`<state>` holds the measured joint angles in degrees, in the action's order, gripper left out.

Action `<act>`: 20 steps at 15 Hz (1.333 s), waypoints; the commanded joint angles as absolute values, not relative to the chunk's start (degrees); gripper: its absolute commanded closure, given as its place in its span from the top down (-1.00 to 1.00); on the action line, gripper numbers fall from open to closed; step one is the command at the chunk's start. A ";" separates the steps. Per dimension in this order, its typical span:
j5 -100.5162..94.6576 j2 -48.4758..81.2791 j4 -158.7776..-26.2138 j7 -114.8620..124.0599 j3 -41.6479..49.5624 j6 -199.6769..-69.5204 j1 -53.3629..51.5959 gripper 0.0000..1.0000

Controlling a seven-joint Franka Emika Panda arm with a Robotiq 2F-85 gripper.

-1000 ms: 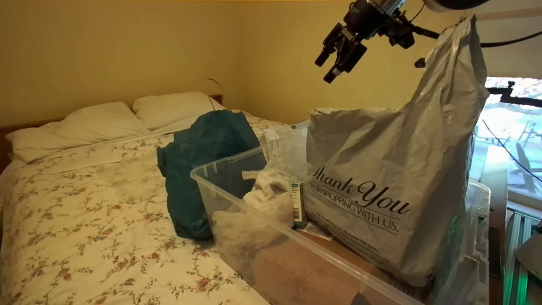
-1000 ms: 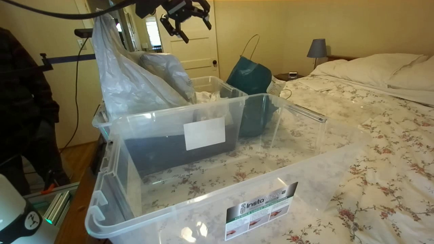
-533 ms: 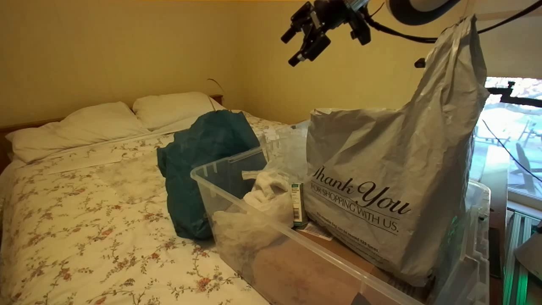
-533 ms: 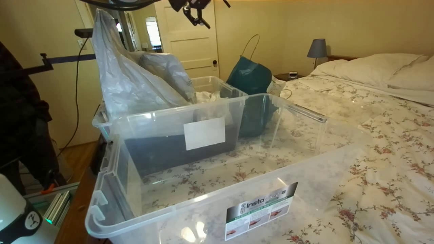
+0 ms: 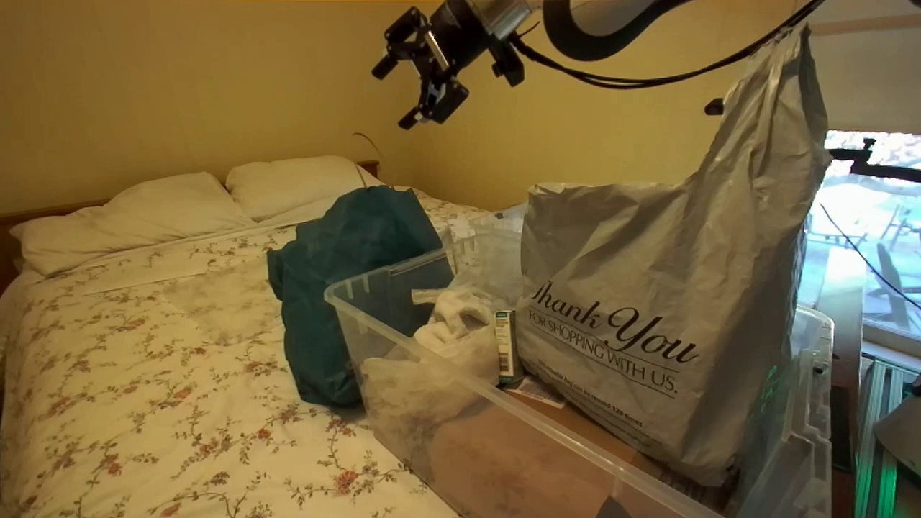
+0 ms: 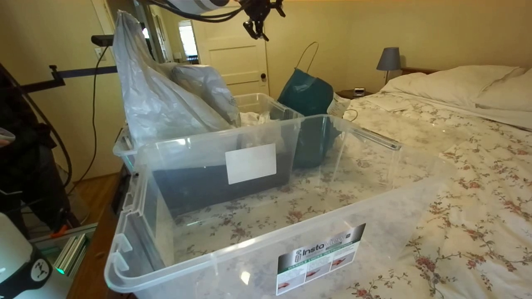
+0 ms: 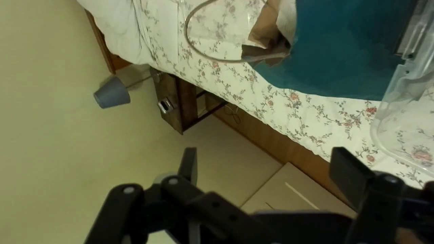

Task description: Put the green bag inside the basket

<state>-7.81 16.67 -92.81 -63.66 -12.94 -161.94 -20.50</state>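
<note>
The teal-green bag (image 5: 345, 302) stands on the bed against the outside of a clear plastic bin (image 5: 561, 432) that holds several items. The bag also shows in an exterior view (image 6: 305, 95), with a thin handle loop rising from its top. In the wrist view the bag (image 7: 342, 51) is at the upper right, its handle loop and open mouth facing left. Clear bins are the only basket-like things; another, with bare floral cover showing through it, is in the foreground of an exterior view (image 6: 232, 255). My gripper (image 5: 395, 93) is open and empty, high above the bag; its fingers (image 7: 264, 156) are wide apart.
A tall grey "Thank You" bag (image 5: 647, 288) stands in the filled bin beside white bundled plastic (image 5: 460, 324) and a small box (image 5: 507, 345). Pillows (image 5: 295, 187) lie at the bed's head. A lamp (image 6: 389, 59) stands beyond. A person (image 6: 25, 166) stands at the side.
My gripper has moved left in one exterior view and right in another, toward above the green bag, and has turned. It stays open. The bag and bins have not moved. The person shifted.
</note>
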 commanded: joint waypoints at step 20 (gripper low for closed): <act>-17.94 56.17 -41.16 -72.36 -6.48 -167.44 -25.84 1.00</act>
